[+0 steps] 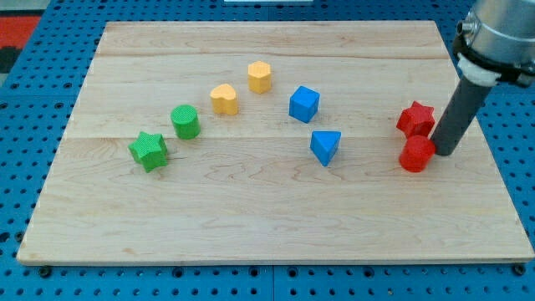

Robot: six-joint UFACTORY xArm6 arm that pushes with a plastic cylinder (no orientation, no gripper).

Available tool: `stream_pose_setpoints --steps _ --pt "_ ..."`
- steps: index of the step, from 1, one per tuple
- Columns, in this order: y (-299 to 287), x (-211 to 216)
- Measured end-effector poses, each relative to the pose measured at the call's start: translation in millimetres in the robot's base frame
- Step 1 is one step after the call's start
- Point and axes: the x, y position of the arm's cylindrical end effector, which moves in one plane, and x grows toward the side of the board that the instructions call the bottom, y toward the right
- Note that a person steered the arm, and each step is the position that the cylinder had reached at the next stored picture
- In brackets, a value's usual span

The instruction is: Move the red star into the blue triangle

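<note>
my tip [444, 153] (bare rod, no jaws, grasping nothing) sits just right of the red star [415, 119] and touching the red cylinder [416, 155], looks staged to shove left toward the blue triangle [325, 146], well apart to its left.

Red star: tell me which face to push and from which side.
Press my tip against the red star's right face and push toward the view's left and slightly down, since the blue triangle lies there. The red cylinder sits just below; keep clear.
</note>
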Motion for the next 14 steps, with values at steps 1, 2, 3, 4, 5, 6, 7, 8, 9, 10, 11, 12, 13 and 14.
stream_pose_setpoints --steps 1,2,3,4,5,6,7,8,9,10,11,12,13,14 --pt "-12 27" --pt "-19 41" --pt "14 34" --pt "66 -9" --pt "56 -61" --pt "26 -74" --pt "-9 -76" --pt "-24 -51" --pt "-32 0" --pt "-42 40" --pt "-54 66" --pt "-48 51" --pt "-38 9" --pt "-38 -19"
